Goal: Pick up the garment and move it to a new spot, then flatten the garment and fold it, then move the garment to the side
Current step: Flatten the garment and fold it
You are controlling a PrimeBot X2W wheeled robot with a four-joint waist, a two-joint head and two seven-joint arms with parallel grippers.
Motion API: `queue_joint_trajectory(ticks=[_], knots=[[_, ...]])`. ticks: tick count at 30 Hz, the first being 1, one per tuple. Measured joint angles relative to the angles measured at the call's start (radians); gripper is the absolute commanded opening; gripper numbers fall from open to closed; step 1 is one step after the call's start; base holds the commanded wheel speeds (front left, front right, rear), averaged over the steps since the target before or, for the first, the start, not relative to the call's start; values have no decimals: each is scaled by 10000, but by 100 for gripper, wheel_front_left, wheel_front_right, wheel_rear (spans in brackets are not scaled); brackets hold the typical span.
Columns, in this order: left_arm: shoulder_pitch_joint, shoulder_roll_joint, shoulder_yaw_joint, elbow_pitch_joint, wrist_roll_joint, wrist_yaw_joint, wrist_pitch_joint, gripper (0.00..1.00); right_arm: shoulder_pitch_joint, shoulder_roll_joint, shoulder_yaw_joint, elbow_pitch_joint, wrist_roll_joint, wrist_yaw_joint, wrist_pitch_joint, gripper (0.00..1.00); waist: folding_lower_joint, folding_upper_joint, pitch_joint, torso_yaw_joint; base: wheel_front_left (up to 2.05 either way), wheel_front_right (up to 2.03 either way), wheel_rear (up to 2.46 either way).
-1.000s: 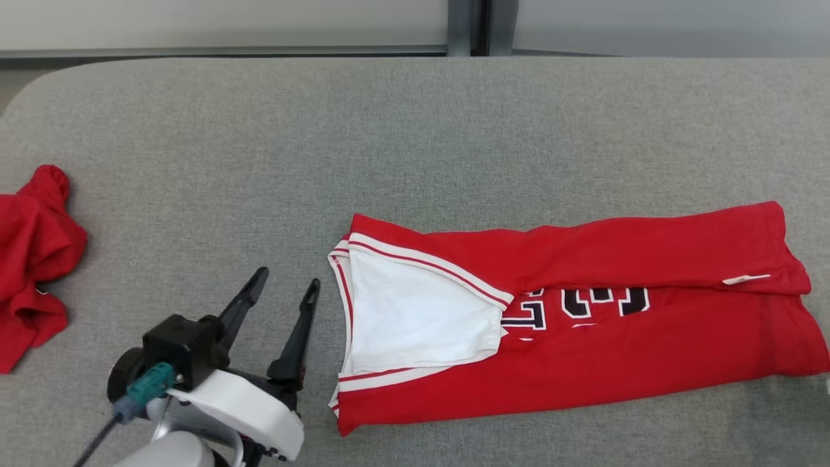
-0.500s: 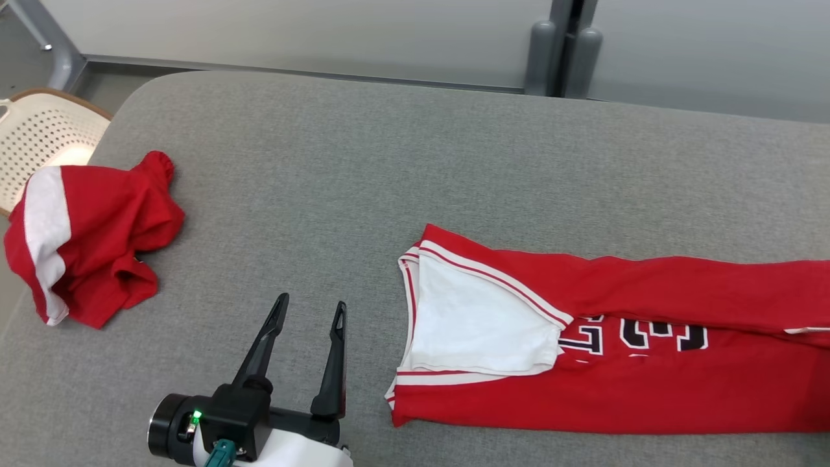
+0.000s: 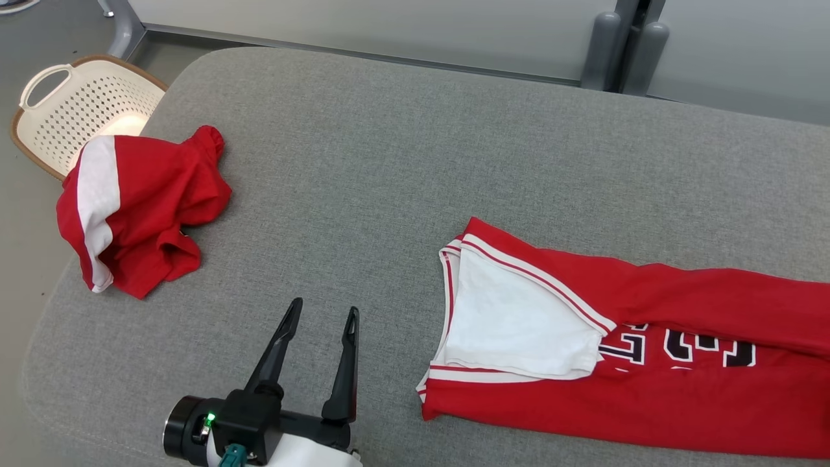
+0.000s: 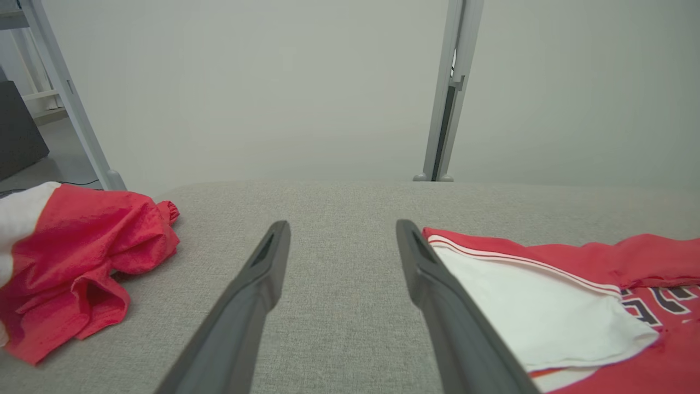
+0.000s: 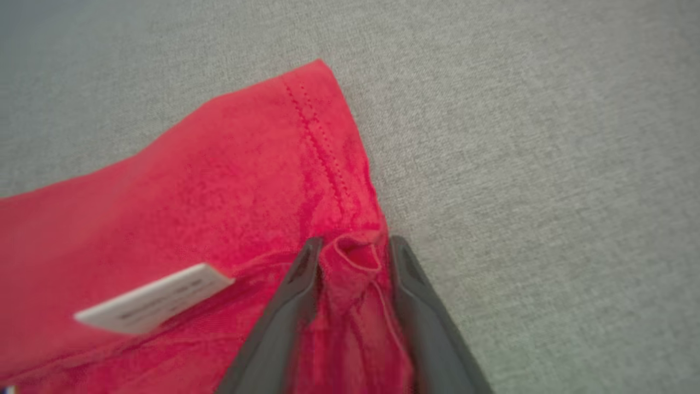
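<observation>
**Long strip, one gripper at each end**

The garment (image 3: pixel 648 395) lies on the grey table (image 3: pixel 389 162) as a long folded strip. Its long axis runs across in front of me, from the white-lined collar (image 3: pixel 512 311) out toward my right.

My left gripper (image 3: pixel 324 308) hovers over bare table just to the left of the collar end, apart from the cloth. Its fingers are spread wide with nothing between them, and they point away from me, so they sit square to the strip rather than along it.

My right gripper (image 5: pixel 355 243) is at the opposite end, on the hem. In the right wrist view its two fingers stand either side of a raised ridge of red hem cloth, close beside the white label (image 5: pixel 153 298). The cloth looks pressed on both sides, but I cannot tell whether the pinch is firm.

I judge the coming move depends on this layout: the left arm is nearer the collar and needs to shift right to reach it, while the right arm has the hem.

A second, crumpled red cloth (image 3: pixel 142 207) sits well off to the left near a basket (image 3: pixel 84 110), clear of both arms.
</observation>
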Motion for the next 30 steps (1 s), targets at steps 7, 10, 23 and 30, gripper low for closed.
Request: queue_joint_trajectory(ticks=[7, 10, 23, 30], knots=[[198, -161, 430, 111, 412, -382, 0, 100, 314, -194, 324, -104, 640, 61, -56, 0, 0, 0, -92, -332, 0, 0, 0], [218, -245, 558, 109, 522, -525, 0, 100, 551, -431, 194, -228, 702, 73, -207, 0, -1, 0, -117, -588, 0, 0, 0], [323, -401, 913, 121, 894, -1026, -2, 100, 478, -2021, 19, -2420, 483, 40, 539, 0, 0, 0, 80, -2062, 0, 0, 0], [193, -608, 988, 263, 1041, -1220, 0, 100, 651, -1195, 1093, -5632, 472, 38, 1628, 0, -1, 0, 238, -2563, 0, 0, 0]])
